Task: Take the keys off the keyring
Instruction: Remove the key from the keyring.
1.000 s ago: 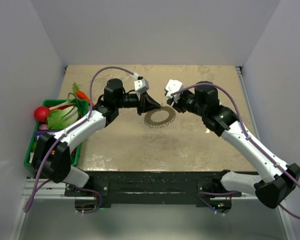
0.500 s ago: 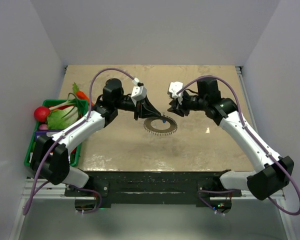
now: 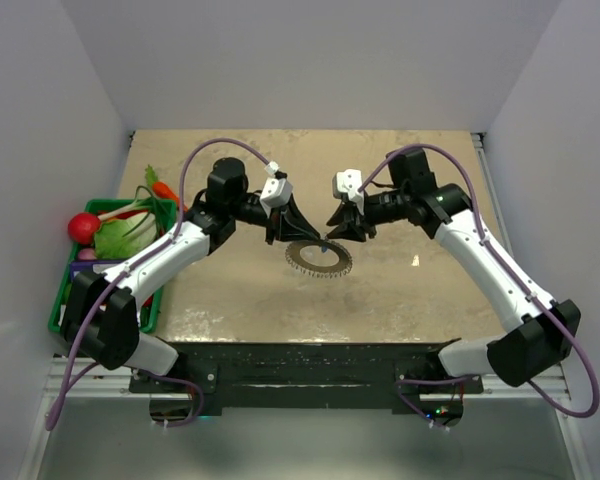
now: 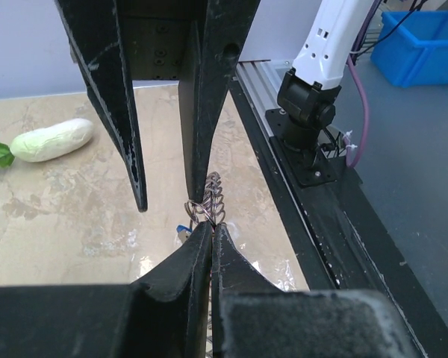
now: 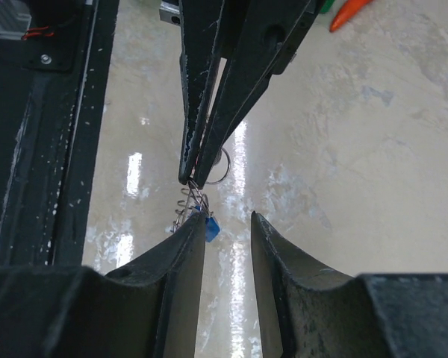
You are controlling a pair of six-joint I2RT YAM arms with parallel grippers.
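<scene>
My left pincer point(image 4: 205, 227) was pressed together on the far edge of the keyring point(image 3: 318, 257), while the rest of it hung in the air above the counter point(image 3: 230, 290). My right pincer point(image 5: 228, 224) stood part spread, with the key point(image 5: 211, 228) and its blue head just inside one finger, not yet pinched. The risk I saw was closing on coil as well as key, or nudging the small head aside, since both sets of tips were crowded together. A second earlier the right arm had sat further back. It had since swung in to meet the left, and the keyring had moved slightly nearer.
</scene>
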